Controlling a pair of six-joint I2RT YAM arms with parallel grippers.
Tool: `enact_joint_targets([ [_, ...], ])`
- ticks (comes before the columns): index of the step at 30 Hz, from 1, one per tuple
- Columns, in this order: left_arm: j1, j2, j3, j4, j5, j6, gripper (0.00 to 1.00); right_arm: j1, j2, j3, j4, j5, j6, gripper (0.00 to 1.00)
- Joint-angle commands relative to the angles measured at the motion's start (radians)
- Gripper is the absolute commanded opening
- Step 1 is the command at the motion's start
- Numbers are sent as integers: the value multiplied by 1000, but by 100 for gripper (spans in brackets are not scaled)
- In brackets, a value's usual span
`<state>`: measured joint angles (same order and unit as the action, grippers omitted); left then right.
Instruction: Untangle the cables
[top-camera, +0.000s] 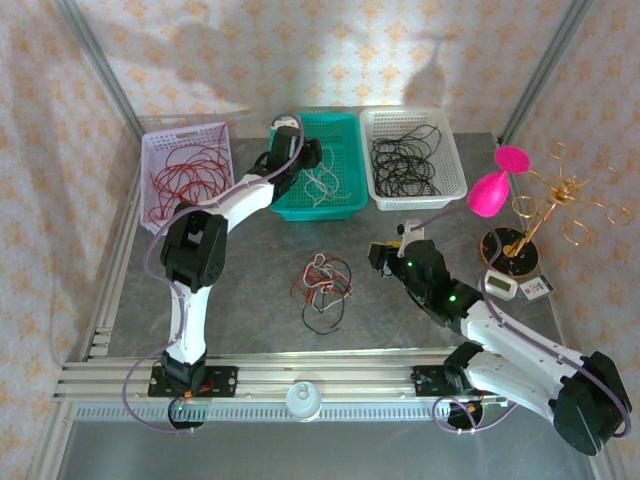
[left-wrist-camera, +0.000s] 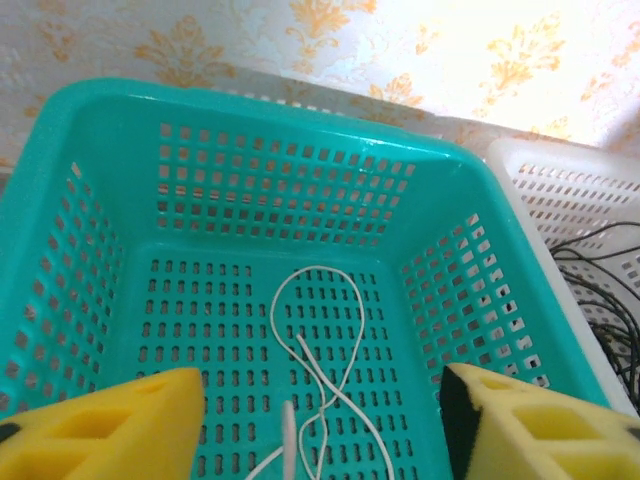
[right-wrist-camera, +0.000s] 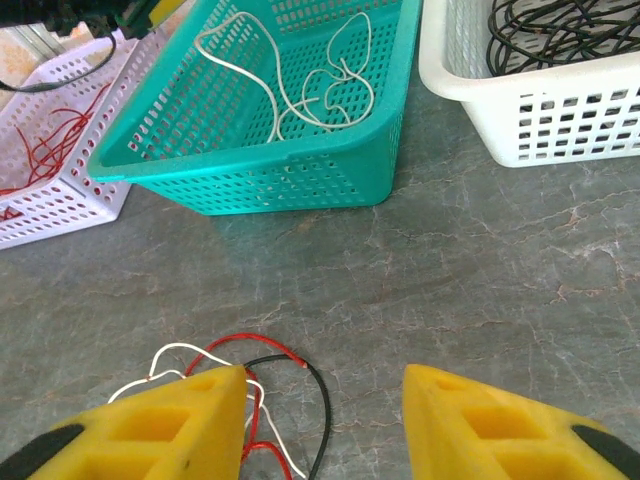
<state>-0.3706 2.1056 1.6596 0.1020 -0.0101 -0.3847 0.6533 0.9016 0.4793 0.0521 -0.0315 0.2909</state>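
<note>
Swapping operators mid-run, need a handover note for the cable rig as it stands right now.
Left gripper: open, empty, above the teal basket.
Right gripper: open, empty, beside the tangle on the table.
Done: white cables in the teal basket, red cables in the lilac basket, black cables in the white basket.
Left: separate the red, black and white tangle.

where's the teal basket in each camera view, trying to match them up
top external: the teal basket sits at the back, just left of centre.
left wrist: the teal basket is seen close up from above, spanning most of the picture.
right wrist: the teal basket is at upper left to centre.
shared landmark: the white basket stands right beside it, on its right, in every view.
</note>
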Motion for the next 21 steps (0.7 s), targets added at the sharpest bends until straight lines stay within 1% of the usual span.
enact_joint_targets([
  [1,9,-123,4,0,-23,9,66,-1,20,28,6,-27,-5,49],
  [3,9,-179,-31,8,18,13,64,-1,38,44,2,-20,-11,52],
  [4,9,-218,-48,-5,53,22,63,-1,46,51,2,-18,-14,53],
  [6,8,-297,-108,-44,87,30,62,-1,58,64,0,-17,-18,55],
  [10,-2,-518,-393,-12,129,25,62,-1,90,93,-13,-17,-22,59],
  [14,-35,-755,-672,-53,138,22,63,-2,160,152,-49,-67,-39,61],
  [17,-78,-912,-846,-103,157,6,63,-2,235,220,-137,-108,-41,61],
  [19,-95,-1003,-942,-127,187,-26,63,-1,275,259,-204,-137,-35,60],
  [21,-112,-1090,-1014,-156,188,-67,63,-1,320,289,-262,-163,-22,59],
])
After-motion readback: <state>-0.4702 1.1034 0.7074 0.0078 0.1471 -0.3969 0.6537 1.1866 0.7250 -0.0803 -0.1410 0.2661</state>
